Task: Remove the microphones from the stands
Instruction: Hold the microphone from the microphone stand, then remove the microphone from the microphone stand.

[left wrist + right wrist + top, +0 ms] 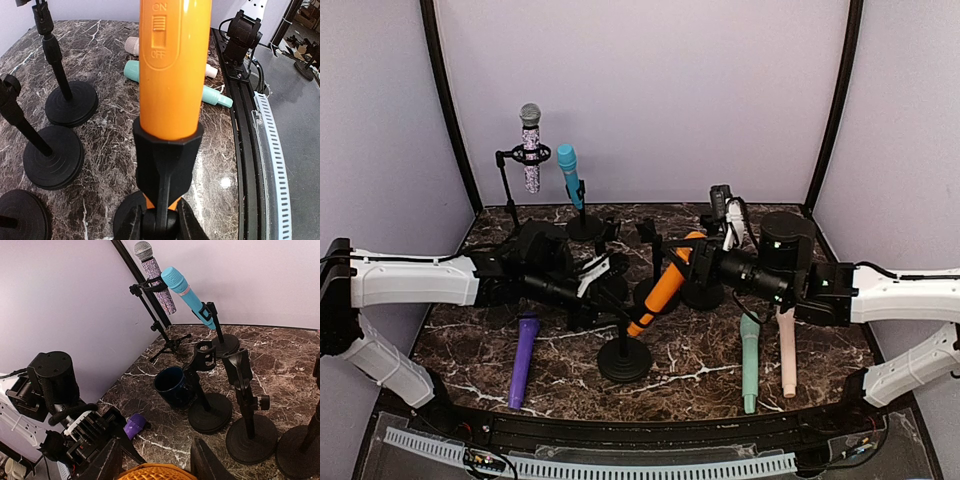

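Orange microphone [665,285] tilted, head up-rightward

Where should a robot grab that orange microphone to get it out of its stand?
Probably on the bare upper body of the orange microphone, coming from the right: the black clip wraps its lower end, and it tilts up toward the right.

Six mics: glitter mic [531,150], blue mic [569,172], orange mic [665,285] in clips; purple mic [523,360], teal mic [749,365], pink mic [786,350] flat on desk [700,382]. Six stands: one tripod stand [156,326], five round-base stands [52,157], three bare. One dark mug [172,385]. Two claws: left claw [161,226], right claw [157,462].
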Controlling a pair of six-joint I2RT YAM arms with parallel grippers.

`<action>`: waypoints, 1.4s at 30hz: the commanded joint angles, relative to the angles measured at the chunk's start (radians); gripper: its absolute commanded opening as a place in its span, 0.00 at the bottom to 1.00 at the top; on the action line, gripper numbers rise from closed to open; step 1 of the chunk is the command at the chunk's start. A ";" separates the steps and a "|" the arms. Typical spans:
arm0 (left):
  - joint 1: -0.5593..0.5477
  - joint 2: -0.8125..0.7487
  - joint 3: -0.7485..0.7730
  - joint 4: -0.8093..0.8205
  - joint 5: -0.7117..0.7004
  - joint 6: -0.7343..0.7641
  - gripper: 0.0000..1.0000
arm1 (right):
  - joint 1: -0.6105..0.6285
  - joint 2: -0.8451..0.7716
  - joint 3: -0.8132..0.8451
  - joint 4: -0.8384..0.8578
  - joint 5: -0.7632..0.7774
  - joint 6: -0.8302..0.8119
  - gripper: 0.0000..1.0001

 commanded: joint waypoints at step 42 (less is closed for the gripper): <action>-0.081 0.079 0.062 -0.046 -0.103 0.111 0.00 | -0.033 -0.064 0.081 -0.219 0.091 0.112 0.00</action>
